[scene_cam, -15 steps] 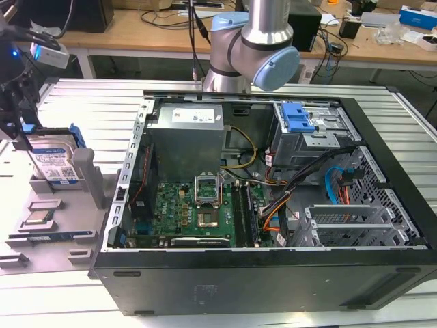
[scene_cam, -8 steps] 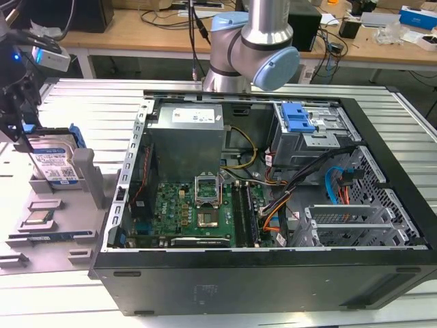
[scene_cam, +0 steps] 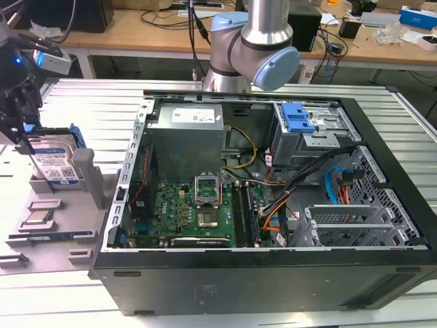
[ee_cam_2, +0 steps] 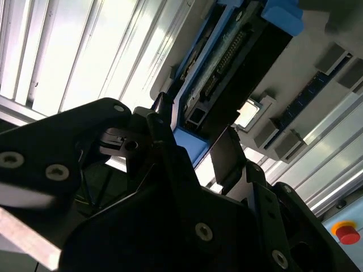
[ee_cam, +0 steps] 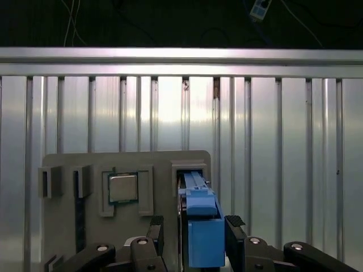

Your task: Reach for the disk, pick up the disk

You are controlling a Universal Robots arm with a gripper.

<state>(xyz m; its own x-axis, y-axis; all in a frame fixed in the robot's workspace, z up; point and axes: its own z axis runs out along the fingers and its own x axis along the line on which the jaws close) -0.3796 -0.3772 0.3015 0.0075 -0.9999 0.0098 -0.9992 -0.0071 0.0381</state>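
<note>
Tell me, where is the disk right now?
The disk stands on edge in the grey holder at the exterior view's left, beside the computer case, between the fingers.

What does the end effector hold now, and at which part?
It cannot be told. The end effector straddles the blue-bracketed upper edge of the disk, which stands in its grey holder; contact is not visible.

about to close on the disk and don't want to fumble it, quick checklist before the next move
1. The gripper straddles the disk: ok, fingers on both sides.
2. Jaws open: ok, a gap shows on one side.
3. The disk upright in the grey fixture slot: ok.
4. The chip clear of the fingers: ok, in its own pocket.
5. Finger depth along the disk: cannot tell.
</note>
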